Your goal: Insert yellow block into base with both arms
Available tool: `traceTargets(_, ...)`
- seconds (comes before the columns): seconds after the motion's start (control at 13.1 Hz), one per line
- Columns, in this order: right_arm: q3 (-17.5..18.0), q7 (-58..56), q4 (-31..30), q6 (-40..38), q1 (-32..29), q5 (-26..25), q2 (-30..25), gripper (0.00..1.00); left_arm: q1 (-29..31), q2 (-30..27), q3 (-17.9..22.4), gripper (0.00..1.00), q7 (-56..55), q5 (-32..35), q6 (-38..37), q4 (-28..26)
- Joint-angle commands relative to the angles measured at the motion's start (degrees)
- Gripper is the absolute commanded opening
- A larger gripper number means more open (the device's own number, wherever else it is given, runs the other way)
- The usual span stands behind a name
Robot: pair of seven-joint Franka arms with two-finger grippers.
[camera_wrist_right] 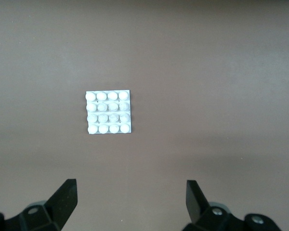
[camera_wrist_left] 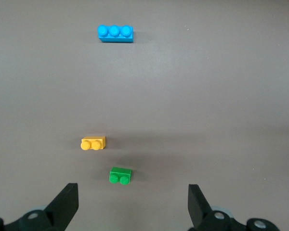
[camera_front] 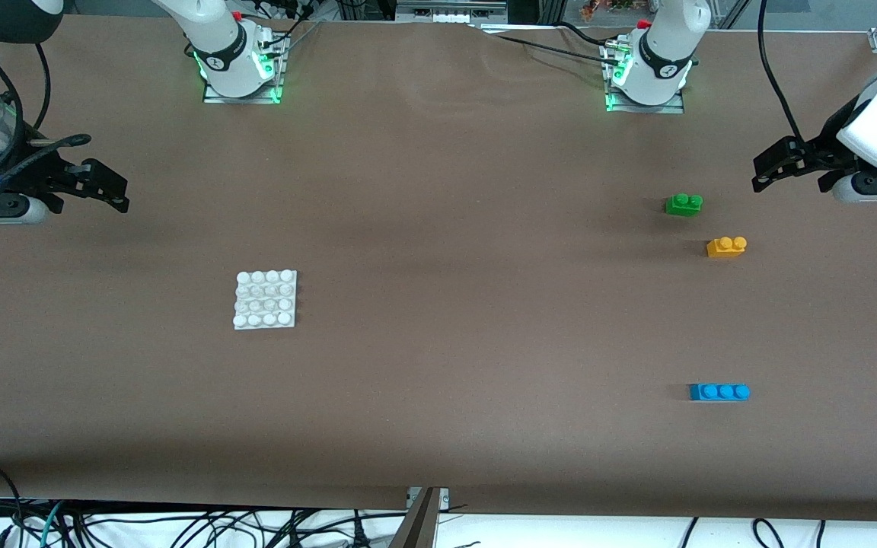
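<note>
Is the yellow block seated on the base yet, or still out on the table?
Still out. The yellow block lies studs-up on the table near the left arm's end, between green brick and blue brick; the base carries nothing.

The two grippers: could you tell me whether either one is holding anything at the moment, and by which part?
Nothing is held. The left gripper and right gripper are both open and empty, up over the table's ends.

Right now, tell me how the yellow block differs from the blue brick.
The yellow block is orange-yellow with two studs; the blue brick has three and is longer. The yellow block lies farther from the front camera, beside the green brick; the blue brick lies alone. Both sit studs-up, untouched.
</note>
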Motion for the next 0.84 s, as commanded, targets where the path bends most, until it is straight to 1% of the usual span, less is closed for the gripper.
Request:
traceTargets(0.0,0.3,-0.11,1.31,0.26,-0.16,-0.56,0.93,1.0,0.41,0.01,-0.21,1.0,1.16,-1.03,-1.33,1.09)
traceTargets(0.23,0.3,-0.11,1.31,2.02,0.02,-0.74,1.98,1.0,0.5,0.01,0.14,1.0,1.16,-1.11,-1.33,1.09)
traceTargets(0.38,0.56,-0.11,1.31,2.46,0.19,-1.96,2.24,1.0,0.5,0.01,0.14,1.0,1.16,-1.11,-1.33,1.09)
traceTargets(0.61,0.74,-0.03,1.31,2.9,0.28,-1.8,2.33,1.0,0.59,0.01,0.14,1.0,1.16,-1.11,-1.42,1.09)
traceTargets(0.76,0.74,-0.29,1.31,5.44,0.28,-1.53,3.9,1.0,0.68,0.01,0.14,1.0,1.16,-1.11,-1.33,1.09)
